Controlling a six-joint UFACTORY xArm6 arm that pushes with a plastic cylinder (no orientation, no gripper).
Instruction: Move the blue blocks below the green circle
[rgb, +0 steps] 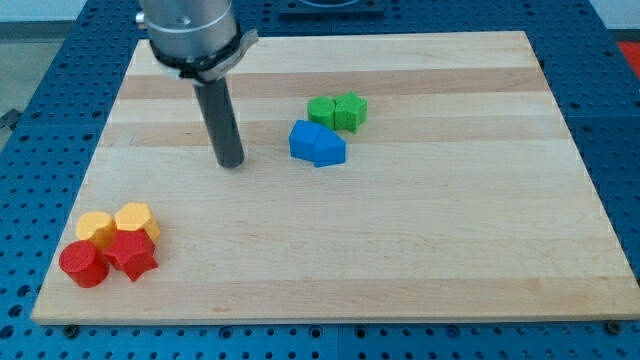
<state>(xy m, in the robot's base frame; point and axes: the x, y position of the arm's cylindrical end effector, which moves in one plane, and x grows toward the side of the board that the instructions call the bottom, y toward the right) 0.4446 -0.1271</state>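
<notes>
Blue blocks (317, 143) sit together on the bench (400, 230), touching the green circle (321, 110) from below-left: task looks nearly done. My tip (232, 162) rests well to their left, touching nothing; there are no jaws, just the rod.

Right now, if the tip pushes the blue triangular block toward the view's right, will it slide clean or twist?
Likely slides: the blue triangular block sits low and flat on the smooth wooden board, so tipping seems unlikely. It may twist, since the blue square block touches it on the view's left and would be hit first. My tip stands apart, further left.
</notes>
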